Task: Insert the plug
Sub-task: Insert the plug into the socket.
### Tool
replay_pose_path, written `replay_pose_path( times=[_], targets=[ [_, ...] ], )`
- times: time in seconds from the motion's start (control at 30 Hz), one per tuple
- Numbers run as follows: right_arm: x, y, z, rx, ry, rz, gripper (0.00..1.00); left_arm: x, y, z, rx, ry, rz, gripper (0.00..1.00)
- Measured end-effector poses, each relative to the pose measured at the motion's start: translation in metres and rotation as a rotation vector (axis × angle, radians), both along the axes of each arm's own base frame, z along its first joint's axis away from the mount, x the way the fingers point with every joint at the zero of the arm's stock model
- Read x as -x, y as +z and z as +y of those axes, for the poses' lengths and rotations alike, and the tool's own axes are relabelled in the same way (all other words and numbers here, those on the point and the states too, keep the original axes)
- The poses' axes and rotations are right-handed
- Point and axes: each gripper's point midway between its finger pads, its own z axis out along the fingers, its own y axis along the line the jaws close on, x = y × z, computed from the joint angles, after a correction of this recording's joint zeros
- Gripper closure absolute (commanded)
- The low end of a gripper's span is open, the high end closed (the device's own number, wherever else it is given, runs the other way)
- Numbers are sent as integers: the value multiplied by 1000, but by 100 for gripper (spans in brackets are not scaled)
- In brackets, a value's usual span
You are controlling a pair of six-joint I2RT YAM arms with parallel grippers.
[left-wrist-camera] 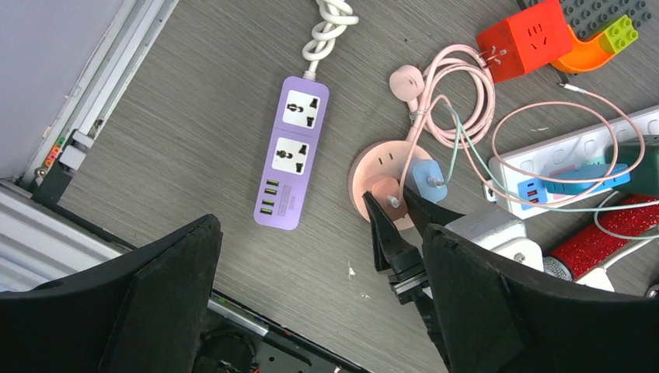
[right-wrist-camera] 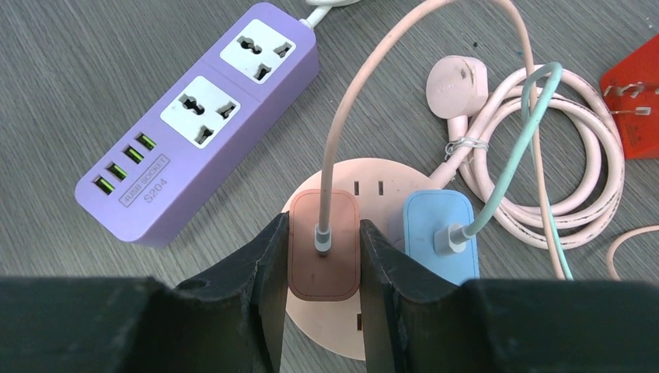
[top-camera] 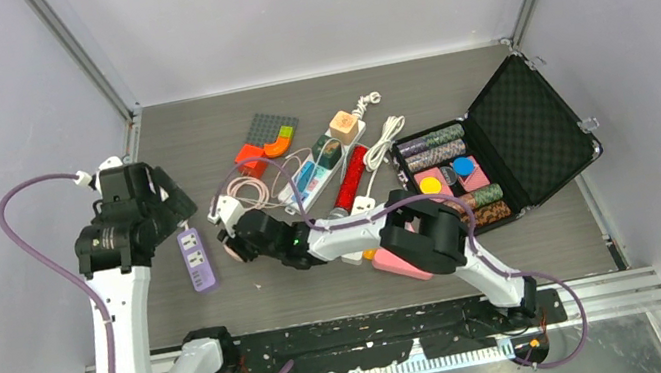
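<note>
Pink and slab-shaped, the plug (right-wrist-camera: 325, 247) is pinched by its two long sides in the right end effector (right-wrist-camera: 321, 225), whose fingers are drawn in narrowly on it. This leaves the top face free for the pink cable (right-wrist-camera: 342, 116) that rises from it. The plug stands on the round pink hub (right-wrist-camera: 377, 172), left of middle on the surface (right-wrist-camera: 93, 47). Whether its pins are fully home I cannot tell, but it looks low enough that a straight press down is probably the step in hand. A blue plug (right-wrist-camera: 437, 233) sits just beside it on the right of the same hub, so one finger has to slot into the gap between the two. Left of the hub, apart from it, lies a purple strip (right-wrist-camera: 194, 124). The left end effector (left-wrist-camera: 320, 233) hangs near the strip, spread wide and holding nothing, likely kept out of the way.
</note>
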Motion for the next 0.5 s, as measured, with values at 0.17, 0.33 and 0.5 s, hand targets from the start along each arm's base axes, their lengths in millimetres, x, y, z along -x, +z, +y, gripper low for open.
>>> replay_pose_path(
  times=[0.17, 0.33, 0.5],
  targets=[
    [0, 6, 2, 29, 0, 12, 86, 0, 5, 1, -15, -17, -7, 0],
    [3, 13, -2, 103, -4, 56, 39, -2, 21, 3, -42, -38, -44, 0],
    [7, 6, -14, 292, -23, 157, 21, -2, 42, 6, -76, -50, -93, 0]
  ],
)
